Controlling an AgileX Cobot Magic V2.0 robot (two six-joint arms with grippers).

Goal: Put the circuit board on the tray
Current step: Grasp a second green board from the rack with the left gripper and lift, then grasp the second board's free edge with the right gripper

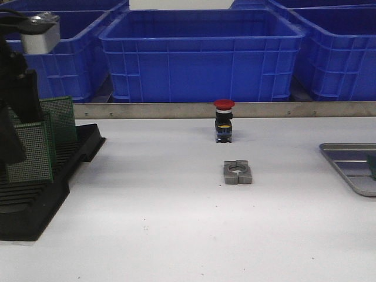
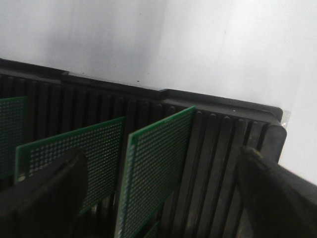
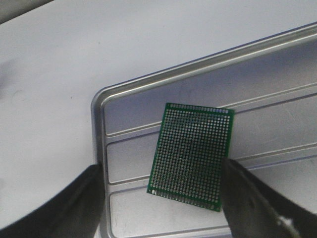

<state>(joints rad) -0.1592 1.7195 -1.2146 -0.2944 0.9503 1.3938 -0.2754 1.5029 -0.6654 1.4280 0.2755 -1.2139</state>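
Right wrist view: our right gripper (image 3: 161, 198) fingers spread wide over a circuit board (image 3: 192, 156) lying on the tray (image 3: 148, 87); left gripper (image 2: 158, 198) fingers wide, straddling boards in the rack (image 2: 213, 134).

White matte tabletop (image 1: 176, 229) under even, diffuse light. A metal strip (image 1: 176, 110) edges its far side; beyond it stand blue plastic bins (image 1: 202, 56) in a row, closing off the background.

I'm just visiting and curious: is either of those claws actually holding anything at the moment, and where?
Nothing is held. The right gripper is open above a green perforated circuit board lying on the silver-grey metal tray; the left gripper is open around boards in the black slotted rack.
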